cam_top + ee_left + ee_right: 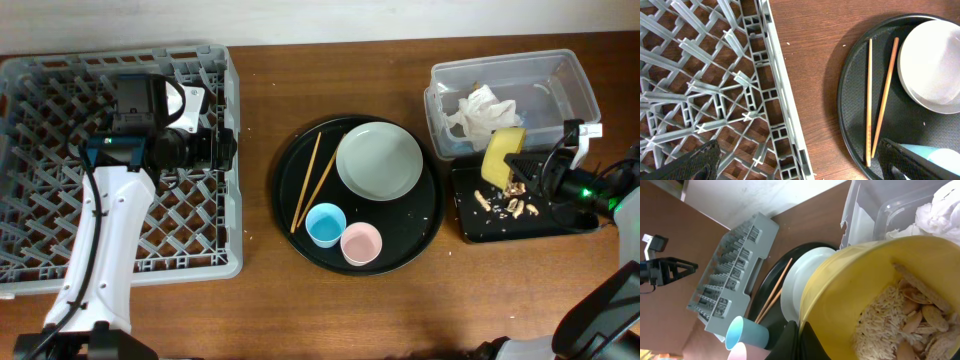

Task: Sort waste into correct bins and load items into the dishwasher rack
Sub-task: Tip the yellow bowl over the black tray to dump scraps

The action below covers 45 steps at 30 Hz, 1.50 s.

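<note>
**Desk:** What surface and room do we have?

**Photographer:** We look down on a brown wooden table [260, 230]. A strip of pale wall [400, 20] runs along its far edge.

**Desk:** Where are the hands?

**Photographer:** The left gripper [222, 148] hangs with its jaws spread wide and nothing between them. Beneath it we see the grey dishwasher rack [30, 260], and the gripper sits over the rack wall nearest the middle of the table. The right gripper [525, 165] is clamped tight on the rim of the yellow bowl [502, 155], which it holds tipped on its side.

**Desk:** And the count?

**Photographer:** We count one rack, with no dishes in it that we can see. Ahead of the left fingertips lies one round black tray [400, 255]. It carries one pale plate [380, 160], two wooden chopsticks [312, 180], one blue cup [326, 224] and one pink cup [361, 243]. The cups stand just beside each other, and the chopsticks lie on the side of the tray nearest the left gripper.

**Desk:** And the waste?

**Photographer:** Directly under the right gripper we see one black rectangular tray [560, 220]. Tan food scraps [510, 205] are scattered on it, too many to count, and there are more inside the tipped bowl. Just past the bowl sits one clear plastic tub [575, 80], close beside that tray. It holds one crumpled white paper napkin [480, 110].
</note>
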Tool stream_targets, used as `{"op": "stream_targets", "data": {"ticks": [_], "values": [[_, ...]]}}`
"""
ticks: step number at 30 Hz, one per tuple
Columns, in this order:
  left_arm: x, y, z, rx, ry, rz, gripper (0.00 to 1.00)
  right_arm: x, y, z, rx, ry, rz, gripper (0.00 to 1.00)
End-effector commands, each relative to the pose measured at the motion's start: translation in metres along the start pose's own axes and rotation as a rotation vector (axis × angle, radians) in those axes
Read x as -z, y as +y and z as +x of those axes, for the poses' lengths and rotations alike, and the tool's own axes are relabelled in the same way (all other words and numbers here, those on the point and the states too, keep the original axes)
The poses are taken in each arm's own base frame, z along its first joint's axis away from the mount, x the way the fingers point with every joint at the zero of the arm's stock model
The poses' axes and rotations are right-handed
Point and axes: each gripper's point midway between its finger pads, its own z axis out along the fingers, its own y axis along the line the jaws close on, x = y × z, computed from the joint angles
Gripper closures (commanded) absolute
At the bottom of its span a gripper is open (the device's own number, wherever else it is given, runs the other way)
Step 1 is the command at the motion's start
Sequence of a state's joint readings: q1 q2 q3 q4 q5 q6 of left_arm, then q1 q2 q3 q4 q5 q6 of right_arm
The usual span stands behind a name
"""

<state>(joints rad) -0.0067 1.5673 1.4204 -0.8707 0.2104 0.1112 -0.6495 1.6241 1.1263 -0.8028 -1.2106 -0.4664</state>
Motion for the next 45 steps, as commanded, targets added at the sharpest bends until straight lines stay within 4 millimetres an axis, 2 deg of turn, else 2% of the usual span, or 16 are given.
{"op": "stream_targets", "data": {"ticks": [1,9,13,16,24,33,45], "values": [[0.010,-0.005,-0.009,-0.007,-0.035,0.010,0.01,0.003,0.007,-0.005,0.005,-0.028,-0.032,0.96],[0.010,-0.005,-0.009,-0.007,-0.035,0.010,0.01,0.003,0.008,-0.007,0.010,-0.035,-0.036,0.96],[0.010,-0.005,-0.009,-0.007,-0.035,0.010,0.01,0.006,0.025,-0.020,0.047,-0.100,-0.144,0.96],[0.010,-0.005,-0.009,-0.007,-0.035,0.010,0.01,0.019,0.033,-0.031,0.047,-0.166,-0.209,0.96],[0.010,-0.005,-0.009,-0.007,-0.035,0.010,0.01,0.049,0.025,-0.041,-0.003,-0.255,-0.212,0.96],[0.010,-0.005,-0.009,-0.007,-0.035,0.010,0.01,0.049,0.024,-0.041,-0.009,-0.257,-0.210,0.96],[0.010,-0.005,-0.009,-0.007,-0.035,0.010,0.01,0.049,0.024,-0.041,-0.118,-0.245,-0.224,0.96]]}}
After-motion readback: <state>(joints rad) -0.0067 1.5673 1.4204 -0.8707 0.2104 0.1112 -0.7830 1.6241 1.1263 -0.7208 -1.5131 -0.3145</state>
